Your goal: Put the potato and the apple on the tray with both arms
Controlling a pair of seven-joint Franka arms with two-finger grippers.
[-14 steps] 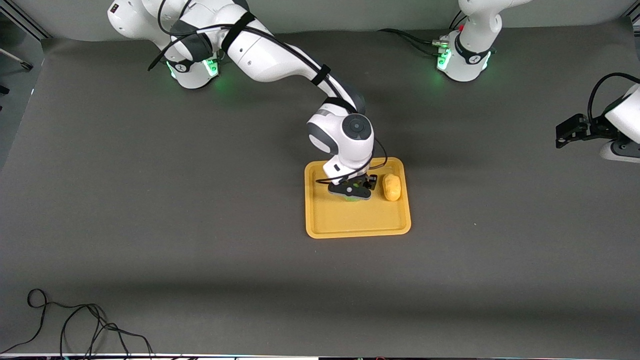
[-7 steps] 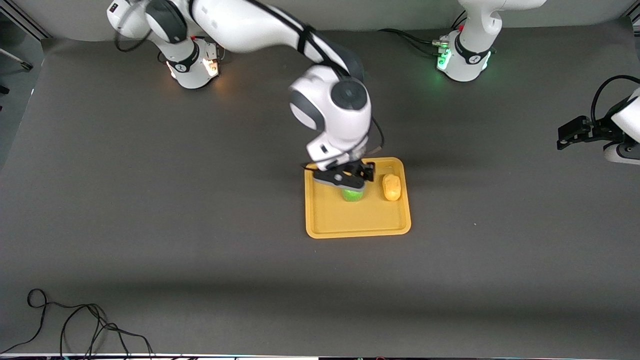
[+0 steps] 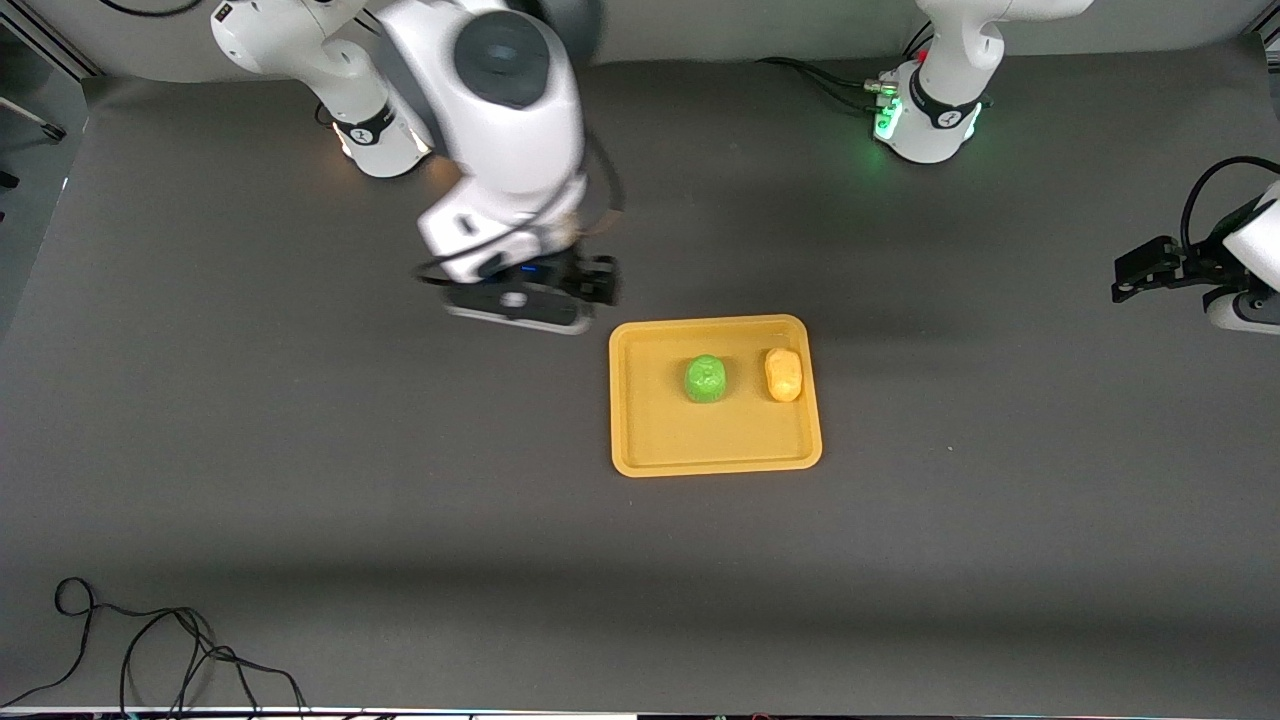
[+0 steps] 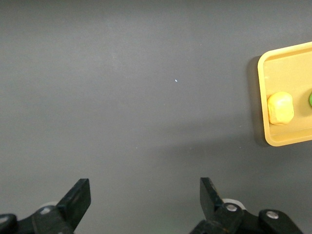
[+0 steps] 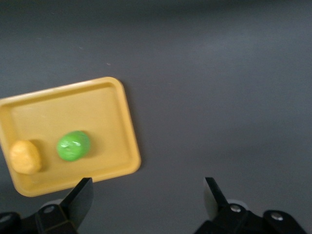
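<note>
The yellow-orange tray (image 3: 715,445) lies mid-table. The green apple (image 3: 706,380) and the yellow-orange potato (image 3: 783,374) rest on it side by side, apart, the potato toward the left arm's end. My right gripper (image 3: 525,300) is open and empty, up in the air over the mat beside the tray's corner toward the right arm's base. Its wrist view shows its open gripper (image 5: 146,187), the tray (image 5: 97,105), the apple (image 5: 73,145) and the potato (image 5: 25,157). My left gripper (image 4: 145,187) is open and empty over bare mat; its arm (image 3: 1245,245) waits at the table's end.
A dark grey mat covers the table. A loose black cable (image 3: 150,650) lies at the near corner toward the right arm's end. The left wrist view shows the tray's edge (image 4: 287,63) with the potato (image 4: 281,107) on it.
My right gripper let go of the apple on the tray, rose, and moved off the tray toward the right arm's base. The left arm stayed put.
</note>
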